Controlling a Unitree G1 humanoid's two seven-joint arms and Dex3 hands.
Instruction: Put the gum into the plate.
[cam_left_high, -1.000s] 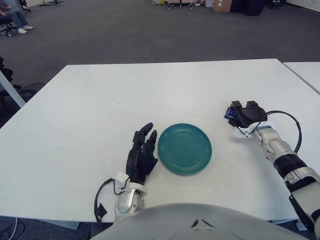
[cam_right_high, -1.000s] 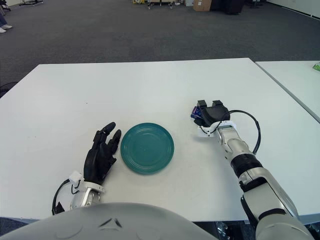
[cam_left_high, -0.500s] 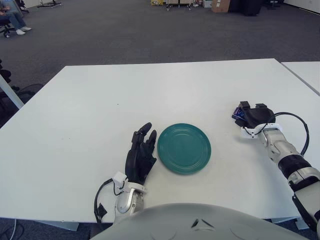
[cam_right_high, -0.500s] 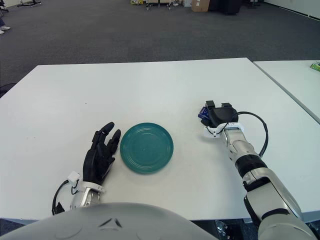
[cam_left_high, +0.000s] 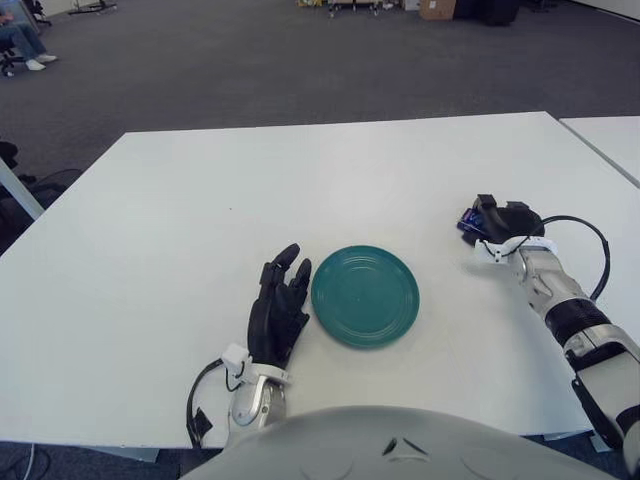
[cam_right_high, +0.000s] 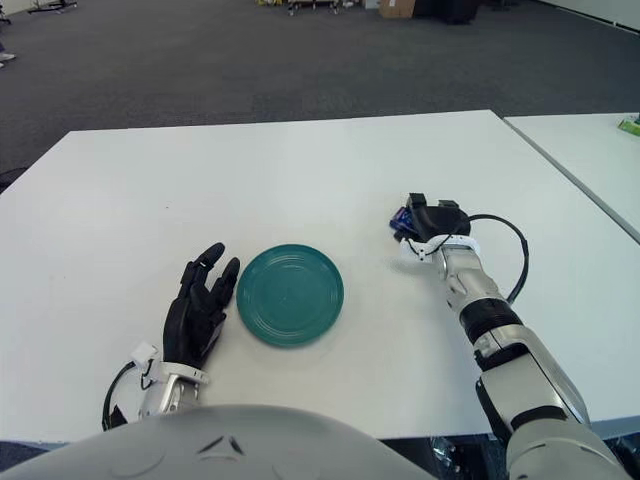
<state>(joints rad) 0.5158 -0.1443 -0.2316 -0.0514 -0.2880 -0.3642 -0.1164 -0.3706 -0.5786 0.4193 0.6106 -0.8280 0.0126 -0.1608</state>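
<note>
A round teal plate (cam_left_high: 364, 295) lies flat on the white table (cam_left_high: 200, 200), near the front middle. My right hand (cam_left_high: 500, 222) is to the right of the plate, a hand's width from its rim, with its fingers curled on a small blue gum pack (cam_left_high: 470, 220) whose end shows at the fingers' left side. The same hand shows in the right eye view (cam_right_high: 432, 219) with the gum (cam_right_high: 402, 220). My left hand (cam_left_high: 279, 307) is held on its edge just left of the plate, fingers relaxed and holding nothing.
A second white table (cam_left_high: 610, 140) stands close on the right, with a narrow gap between. A black cable (cam_left_high: 590, 245) loops off my right wrist. Dark carpet lies beyond the table's far edge.
My right hand with the gum moved right, away from the plate, then came back a little to the left. The view shifted slightly. The left hand stayed put.
</note>
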